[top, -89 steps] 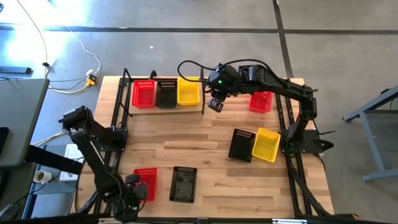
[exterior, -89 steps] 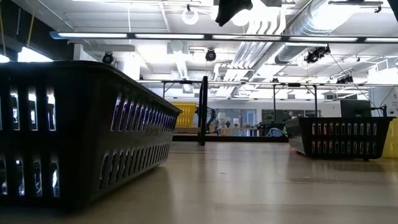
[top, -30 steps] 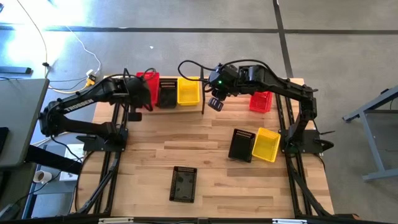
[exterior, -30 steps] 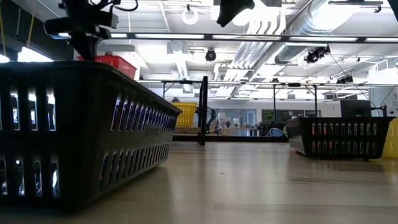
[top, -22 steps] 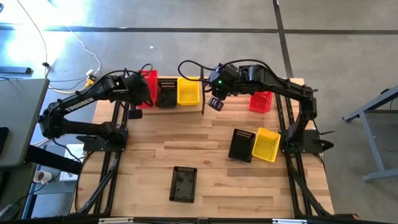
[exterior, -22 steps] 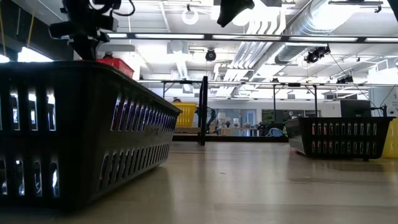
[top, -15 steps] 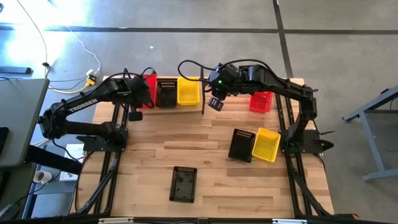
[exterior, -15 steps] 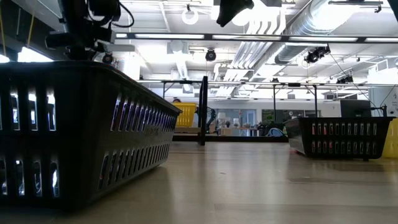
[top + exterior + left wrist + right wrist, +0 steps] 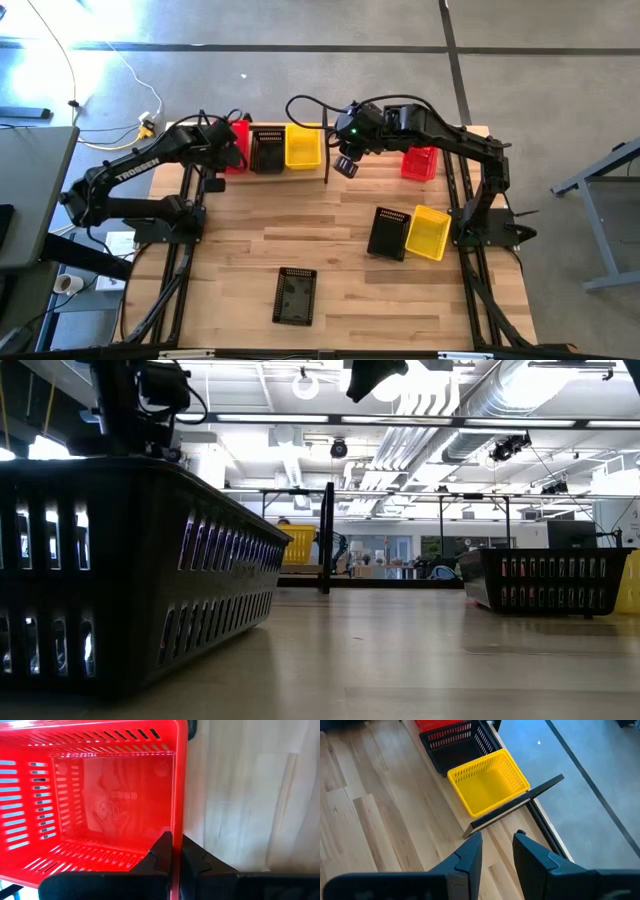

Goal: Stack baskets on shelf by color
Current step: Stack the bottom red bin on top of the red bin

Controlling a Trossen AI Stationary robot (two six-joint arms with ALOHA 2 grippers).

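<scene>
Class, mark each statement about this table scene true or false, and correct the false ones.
1. The left claw grips the rim of a red basket. True.
2. The right claw holds a yellow basket. False: it is open and empty, above the wood near the shelf's yellow basket.
3. A black basket lies alone near the table's front edge. True.
4. On the shelf, the black basket sits at one end. False: it sits between red and yellow.

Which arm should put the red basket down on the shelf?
The left one, probably. The left gripper is already shut on the red basket's wall, over the shelf's red end. The right gripper hangs open and empty near the yellow basket.
</scene>
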